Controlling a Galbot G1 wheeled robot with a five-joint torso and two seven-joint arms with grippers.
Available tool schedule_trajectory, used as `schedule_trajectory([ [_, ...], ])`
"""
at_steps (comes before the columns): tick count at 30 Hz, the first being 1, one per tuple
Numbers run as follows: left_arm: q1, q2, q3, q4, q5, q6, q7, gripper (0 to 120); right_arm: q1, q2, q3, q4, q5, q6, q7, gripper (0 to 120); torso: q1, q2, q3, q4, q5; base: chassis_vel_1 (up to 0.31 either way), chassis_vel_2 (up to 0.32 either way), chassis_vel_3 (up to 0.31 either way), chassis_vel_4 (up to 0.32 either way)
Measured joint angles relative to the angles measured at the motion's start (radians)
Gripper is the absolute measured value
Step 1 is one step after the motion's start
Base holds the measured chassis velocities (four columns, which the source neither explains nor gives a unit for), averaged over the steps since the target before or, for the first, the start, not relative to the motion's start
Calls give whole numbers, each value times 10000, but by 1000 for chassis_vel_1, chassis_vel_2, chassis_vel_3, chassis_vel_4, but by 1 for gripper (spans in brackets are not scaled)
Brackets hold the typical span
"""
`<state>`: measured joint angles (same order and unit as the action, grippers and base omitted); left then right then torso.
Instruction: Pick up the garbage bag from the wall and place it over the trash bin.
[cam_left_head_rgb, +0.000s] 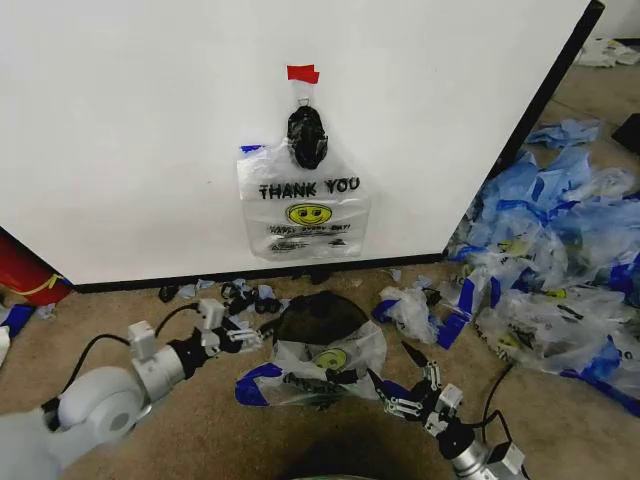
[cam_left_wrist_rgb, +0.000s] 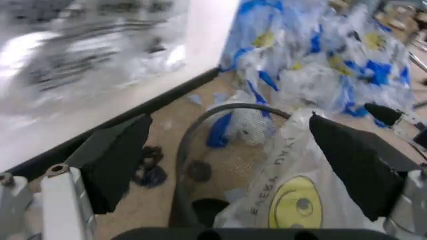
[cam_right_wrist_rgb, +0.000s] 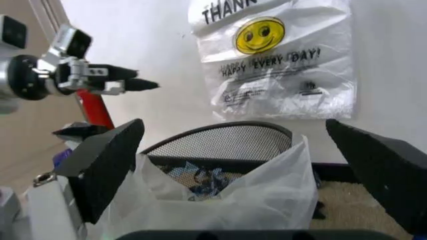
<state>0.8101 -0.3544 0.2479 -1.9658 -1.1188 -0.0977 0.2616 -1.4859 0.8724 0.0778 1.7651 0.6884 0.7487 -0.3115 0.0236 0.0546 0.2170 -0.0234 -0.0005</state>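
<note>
A clear "THANK YOU" garbage bag (cam_left_head_rgb: 305, 205) (cam_right_wrist_rgb: 273, 60) with a yellow smiley hangs flat on the white wall (cam_left_head_rgb: 130, 130) under a red tape piece (cam_left_head_rgb: 302, 73). On the carpet below stands the round black mesh trash bin (cam_left_head_rgb: 320, 312) (cam_left_wrist_rgb: 193, 130) (cam_right_wrist_rgb: 223, 141). A second smiley bag (cam_left_head_rgb: 325, 362) (cam_left_wrist_rgb: 293, 200) (cam_right_wrist_rgb: 220, 200) is draped on the bin's near side. My left gripper (cam_left_head_rgb: 250, 335) (cam_left_wrist_rgb: 230, 122) is open just left of the bin. My right gripper (cam_left_head_rgb: 395, 378) (cam_right_wrist_rgb: 233, 125) is open at the bin's front right, with the bag between its fingers.
A glossy black bundle (cam_left_head_rgb: 307, 137) hangs on the wall above the bag. A heap of blue-and-clear bags (cam_left_head_rgb: 550, 260) (cam_left_wrist_rgb: 320, 55) covers the floor to the right. Scraps lie along the wall's black base strip (cam_left_head_rgb: 260, 278). A red object (cam_left_head_rgb: 25, 272) stands far left.
</note>
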Motion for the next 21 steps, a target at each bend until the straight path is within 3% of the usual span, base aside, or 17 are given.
schedule_trajectory([
  [2,-1661,-368,1736,360,-72,7,8,94,-45,81,23,-76,-58,-6,26,100,0,0,0,-4,-8,0,0,0,0],
  [3,-1661,-368,1736,360,-72,7,8,94,-45,81,23,-76,-58,-6,26,100,0,0,0,-4,-8,0,0,0,0],
  [5,-2868,-764,2862,781,-136,-4,23,94,-106,116,60,-126,-110,-11,60,100,1,0,1,-7,-14,0,0,0,0],
  [7,-3923,-1192,3992,1274,-299,-64,28,93,-190,146,125,-129,-154,-18,110,100,1,0,0,-2,6,0,0,0,0],
  [9,-4733,-1546,4938,1676,-481,-109,67,93,-267,155,225,-126,-170,-22,138,100,0,0,1,-4,-19,0,0,0,0],
  [13,-5473,-1823,5810,2170,-570,-198,242,92,-400,153,393,-107,-174,-23,145,100,1,0,0,1,5,0,0,0,0],
  [15,-5749,-1917,6166,2386,-610,-230,308,93,-467,153,480,-82,-174,-23,146,100,0,0,1,0,-13,0,0,0,0],
  [21,-6326,-2261,6820,3029,-812,-251,445,92,-555,231,575,-47,-191,-15,141,100,0,0,-1,-4,-8,0,0,0,0],
])
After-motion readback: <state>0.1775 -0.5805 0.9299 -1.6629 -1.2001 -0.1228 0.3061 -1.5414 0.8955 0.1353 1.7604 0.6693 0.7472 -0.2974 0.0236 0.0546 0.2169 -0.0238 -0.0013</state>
